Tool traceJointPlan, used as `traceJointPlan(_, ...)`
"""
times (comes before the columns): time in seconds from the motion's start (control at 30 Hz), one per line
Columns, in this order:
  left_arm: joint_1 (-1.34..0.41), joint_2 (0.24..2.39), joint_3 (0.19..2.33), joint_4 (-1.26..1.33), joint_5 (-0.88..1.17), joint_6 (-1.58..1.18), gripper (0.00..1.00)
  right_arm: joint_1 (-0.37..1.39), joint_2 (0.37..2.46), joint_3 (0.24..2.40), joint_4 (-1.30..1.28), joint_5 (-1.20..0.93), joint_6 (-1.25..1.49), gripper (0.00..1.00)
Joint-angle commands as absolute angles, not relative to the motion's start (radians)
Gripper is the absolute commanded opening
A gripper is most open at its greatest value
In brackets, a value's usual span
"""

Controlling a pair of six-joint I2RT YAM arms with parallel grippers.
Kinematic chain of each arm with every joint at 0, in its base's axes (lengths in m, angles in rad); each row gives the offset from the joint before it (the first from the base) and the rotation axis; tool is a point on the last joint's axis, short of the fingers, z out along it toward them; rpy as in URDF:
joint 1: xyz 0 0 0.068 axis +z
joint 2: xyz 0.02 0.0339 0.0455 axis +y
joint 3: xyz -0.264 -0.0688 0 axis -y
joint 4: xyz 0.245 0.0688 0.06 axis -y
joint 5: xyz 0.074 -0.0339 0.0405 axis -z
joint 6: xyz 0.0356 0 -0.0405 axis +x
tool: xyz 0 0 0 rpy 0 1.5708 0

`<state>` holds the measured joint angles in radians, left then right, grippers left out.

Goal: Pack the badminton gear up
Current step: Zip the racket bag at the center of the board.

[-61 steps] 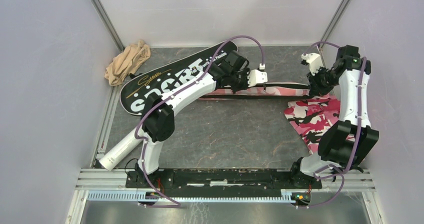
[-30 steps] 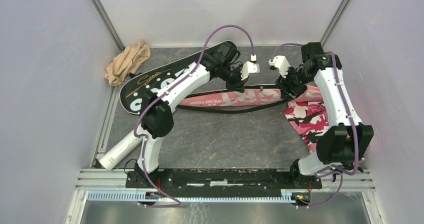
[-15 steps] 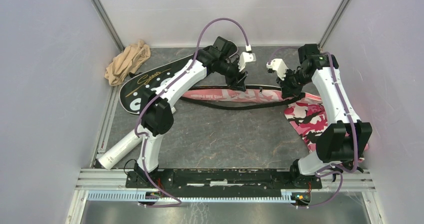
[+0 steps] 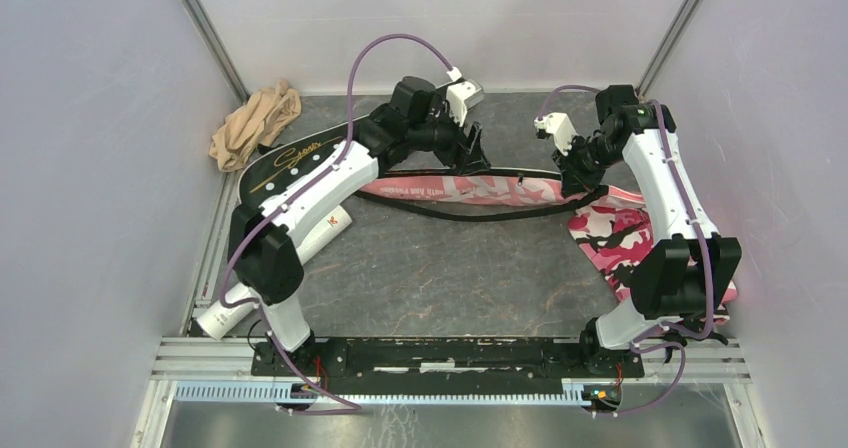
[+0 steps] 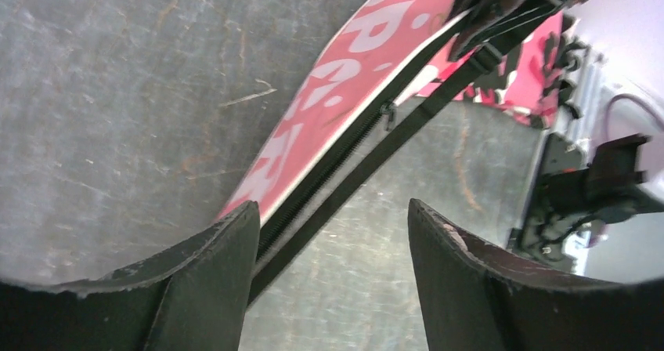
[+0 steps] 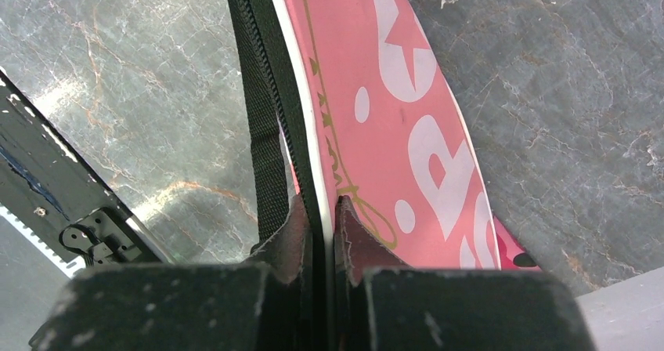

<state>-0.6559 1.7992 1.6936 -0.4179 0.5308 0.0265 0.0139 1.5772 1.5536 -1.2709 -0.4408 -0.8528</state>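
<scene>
Got the right end effector (image 6: 322, 210) pinched shut on the zipper-side edge of the pink bag (image 4: 440, 190), at its right end. The left end effector (image 5: 329, 214) hangs fingers apart, holding nothing, just above the bag's middle. The bag lies across the far table (image 4: 450, 268), long axis left-right between both arms, and the left arm is nearer its free end, so I'd regrip there.

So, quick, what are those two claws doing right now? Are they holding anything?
Left gripper: open, holding nothing.
Right gripper: closed, pinching the edge of the pink bag.
</scene>
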Motion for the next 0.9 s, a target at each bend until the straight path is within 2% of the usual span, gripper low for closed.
traceJointPlan(0.0, -0.676, 1.736, 1.598, -0.286, 0.535, -0.304, 0.71, 0.006, 1.574, 1.619, -1.256, -0.497, -0.765, 0.0)
traceJointPlan(0.1, -0.7, 1.76, 1.574, -0.294, 0.582, -0.391, 0.67, 0.005, 1.582, 1.63, -1.256, -0.495, -0.759, 0.0)
traceJointPlan(0.27, -0.733, 1.774, 1.468, -0.107, 0.56, -0.518, 0.66, 0.006, 1.586, 1.636, -1.256, -0.504, -0.752, 0.0)
traceJointPlan(0.63, -0.761, 1.958, 1.473, 0.24, 0.606, -0.717, 0.63, 0.006, 1.579, 1.635, -1.255, -0.508, -0.75, 0.0)
traceJointPlan(0.87, -0.758, 2.007, 1.489, 0.35, 0.621, -0.779, 0.62, 0.006, 1.567, 1.617, -1.255, -0.505, -0.763, 0.0)
